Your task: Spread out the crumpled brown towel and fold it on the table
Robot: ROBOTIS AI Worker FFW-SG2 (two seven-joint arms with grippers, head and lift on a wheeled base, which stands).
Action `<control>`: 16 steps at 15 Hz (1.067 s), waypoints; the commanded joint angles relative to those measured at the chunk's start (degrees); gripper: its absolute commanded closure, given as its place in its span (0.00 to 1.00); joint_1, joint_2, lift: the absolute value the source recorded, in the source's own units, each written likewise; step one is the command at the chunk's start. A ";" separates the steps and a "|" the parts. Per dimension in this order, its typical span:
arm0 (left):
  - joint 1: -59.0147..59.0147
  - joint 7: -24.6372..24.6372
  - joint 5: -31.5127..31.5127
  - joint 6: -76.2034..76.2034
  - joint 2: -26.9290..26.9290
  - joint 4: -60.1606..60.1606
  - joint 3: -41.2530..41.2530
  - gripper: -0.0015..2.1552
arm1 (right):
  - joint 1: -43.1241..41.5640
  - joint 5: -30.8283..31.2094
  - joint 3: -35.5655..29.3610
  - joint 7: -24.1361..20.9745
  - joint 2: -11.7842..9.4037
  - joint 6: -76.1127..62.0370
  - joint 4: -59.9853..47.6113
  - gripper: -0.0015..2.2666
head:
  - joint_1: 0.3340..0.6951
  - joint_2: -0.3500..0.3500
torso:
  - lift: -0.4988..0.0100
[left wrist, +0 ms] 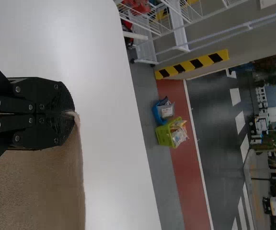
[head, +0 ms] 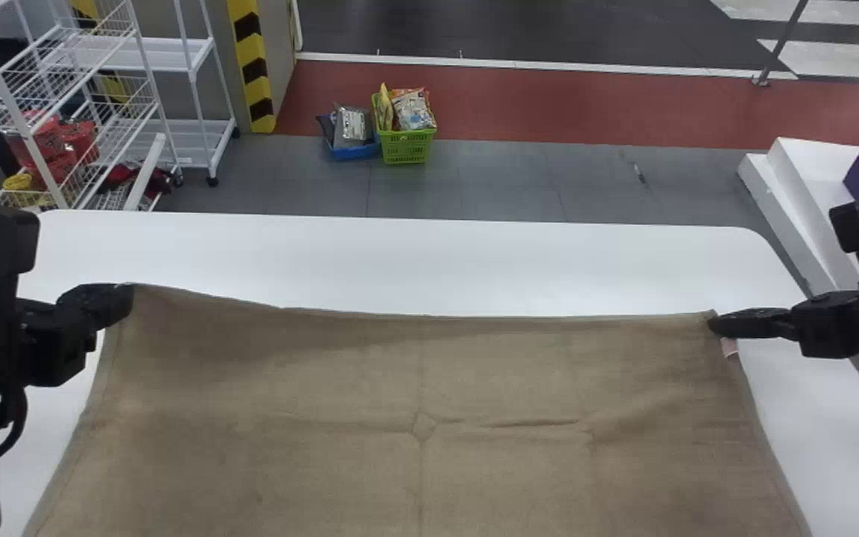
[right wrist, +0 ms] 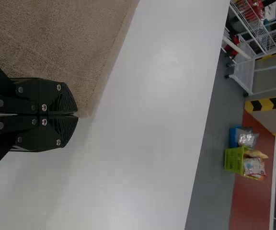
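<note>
Left tool point(head: 120, 298), right tool point(head: 720, 324) — pinching two corners point(head: 700, 325), one brown towel point(head: 325, 388)

The brown towel point(head: 310, 395) lies spread wide on the white counter point(head: 429, 261), running past six o'clock. Its ten o'clock corner is pinched in the left pincer point(head: 128, 300), its two o'clock corner in the right pincer point(head: 714, 324), near a small pale pink tag point(head: 729, 347). Creases cross mid-cloth at a little diamond-shaped pucker.
</note>
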 commanded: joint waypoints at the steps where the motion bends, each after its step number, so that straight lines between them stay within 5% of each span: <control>1: 0.01 0.00 0.21 -0.16 0.00 -0.06 0.29 0.73 | 1.57 -1.32 -2.15 -0.34 -0.01 -2.19 -2.57 0.65 | 1.00 0.38 | 0.73; 16: 8.88 -1.84 8.03 -0.34 0.00 -9.64 7.41 0.73 | 17.83 -13.63 -12.61 2.83 2.72 -14.32 -21.82 0.68 | 1.00 0.36 | 0.73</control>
